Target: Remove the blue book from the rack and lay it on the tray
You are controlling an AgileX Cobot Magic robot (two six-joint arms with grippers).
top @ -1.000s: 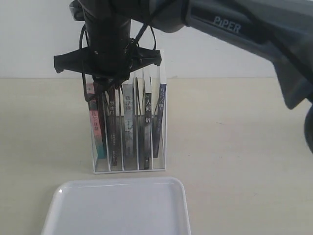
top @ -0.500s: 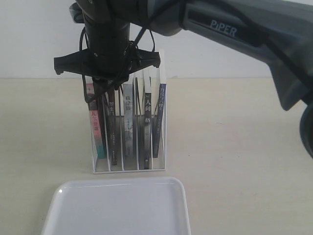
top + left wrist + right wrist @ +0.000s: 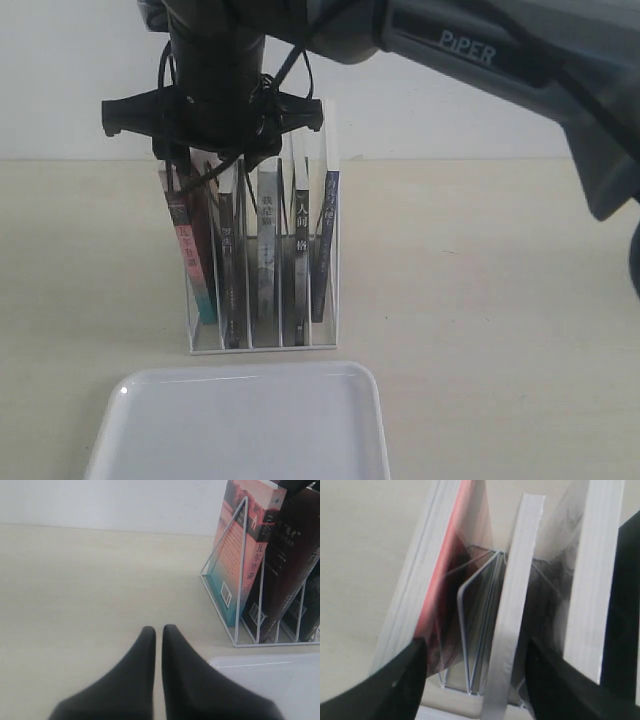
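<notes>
The blue book (image 3: 325, 240) stands in the rightmost slot of the white wire rack (image 3: 262, 349), its dark blue spine facing out. My right gripper (image 3: 212, 180) hangs over the rack's left slots, well left of the blue book. It is open (image 3: 474, 650), with the page edge of a dark-covered book (image 3: 515, 610) between its fingers, apart from both. The white tray (image 3: 240, 420) lies in front of the rack. My left gripper (image 3: 158, 630) is shut on nothing, low over the table beside the tray's corner (image 3: 270, 680). It is not in the exterior view.
A pink-and-teal book (image 3: 190, 250) leans leftward in the leftmost slot, also seen from the side (image 3: 240, 545) behind the rack wire (image 3: 241, 580). A grey-spined and a black-spined book (image 3: 300, 250) fill the middle slots. A pale wall stands behind the table.
The right gripper has shifted slightly up and to the left. The pink-and-teal book's top has tipped leftward out of upright.
</notes>
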